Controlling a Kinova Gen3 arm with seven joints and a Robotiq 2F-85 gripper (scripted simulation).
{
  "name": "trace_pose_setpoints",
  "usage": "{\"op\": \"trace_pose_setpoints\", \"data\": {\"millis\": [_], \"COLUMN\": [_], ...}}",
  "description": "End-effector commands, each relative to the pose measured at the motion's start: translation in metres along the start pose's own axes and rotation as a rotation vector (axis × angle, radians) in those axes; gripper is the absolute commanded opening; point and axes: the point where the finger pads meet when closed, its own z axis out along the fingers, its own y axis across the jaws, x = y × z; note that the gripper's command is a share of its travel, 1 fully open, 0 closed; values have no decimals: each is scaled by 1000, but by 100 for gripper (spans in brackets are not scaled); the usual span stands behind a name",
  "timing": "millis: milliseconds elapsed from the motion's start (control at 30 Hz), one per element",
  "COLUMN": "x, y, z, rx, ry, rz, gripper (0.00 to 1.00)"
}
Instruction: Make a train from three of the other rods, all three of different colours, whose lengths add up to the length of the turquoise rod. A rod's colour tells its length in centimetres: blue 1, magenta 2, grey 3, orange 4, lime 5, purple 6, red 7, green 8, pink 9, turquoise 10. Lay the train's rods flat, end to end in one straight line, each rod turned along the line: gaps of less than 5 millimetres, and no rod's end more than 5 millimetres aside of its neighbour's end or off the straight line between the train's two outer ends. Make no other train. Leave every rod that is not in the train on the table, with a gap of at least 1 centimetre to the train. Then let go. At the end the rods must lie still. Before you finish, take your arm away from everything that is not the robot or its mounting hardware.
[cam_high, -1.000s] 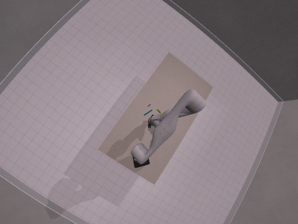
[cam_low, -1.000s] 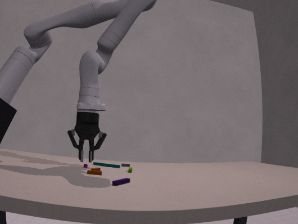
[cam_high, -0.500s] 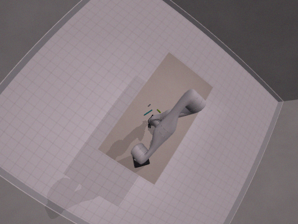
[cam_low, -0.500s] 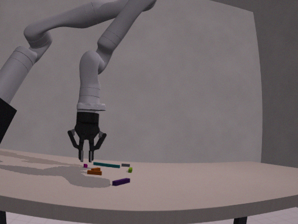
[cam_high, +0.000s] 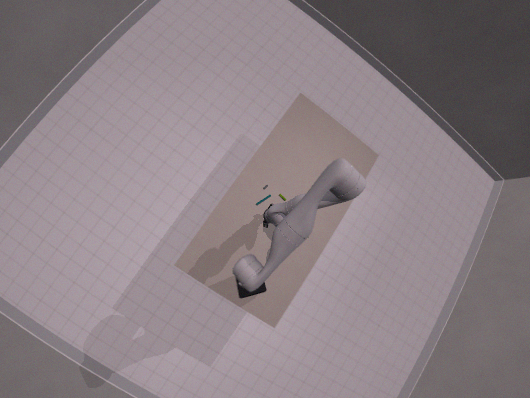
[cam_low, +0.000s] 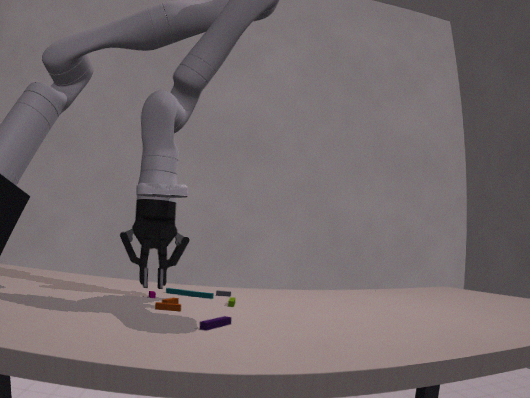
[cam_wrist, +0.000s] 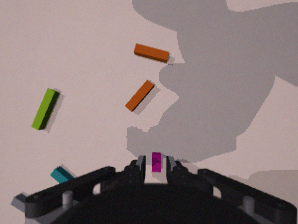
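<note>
My gripper (cam_low: 153, 286) (cam_wrist: 155, 164) is partly open and empty, pointing down just above the magenta rod (cam_low: 152, 294) (cam_wrist: 156, 166), which lies on the table between the fingers' lines. The turquoise rod (cam_high: 263, 200) (cam_low: 189, 293) (cam_wrist: 60, 173) is partly hidden by the gripper in the wrist view. The grey rod (cam_high: 265, 187) (cam_low: 223, 293) (cam_wrist: 19, 201) lies beyond it. The lime rod (cam_high: 282, 197) (cam_low: 231, 302) (cam_wrist: 45, 110) lies apart. One orange rod (cam_low: 172, 300) (cam_wrist: 139, 95) lies at an angle near another orange rod (cam_low: 168, 306) (cam_wrist: 151, 53), apart from it. The purple rod (cam_low: 215, 323) lies nearest the exterior camera.
The table (cam_high: 310, 130) (cam_low: 350, 335) bears all the rods. In the top view the arm hides the magenta, orange and purple rods. The arm's shadow falls across the table around the magenta rod.
</note>
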Motion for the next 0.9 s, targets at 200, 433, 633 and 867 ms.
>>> {"op": "trace_pose_setpoints", "data": {"millis": [200, 433, 633, 867], "x": [0, 0, 0, 0], "y": [0, 0, 0, 0], "z": [6, 13, 15, 16], "rx": [1, 1, 1, 1], "ry": [1, 1, 1, 1], "rz": [-6, -6, -6, -6], "gripper": [24, 24, 24, 24]}}
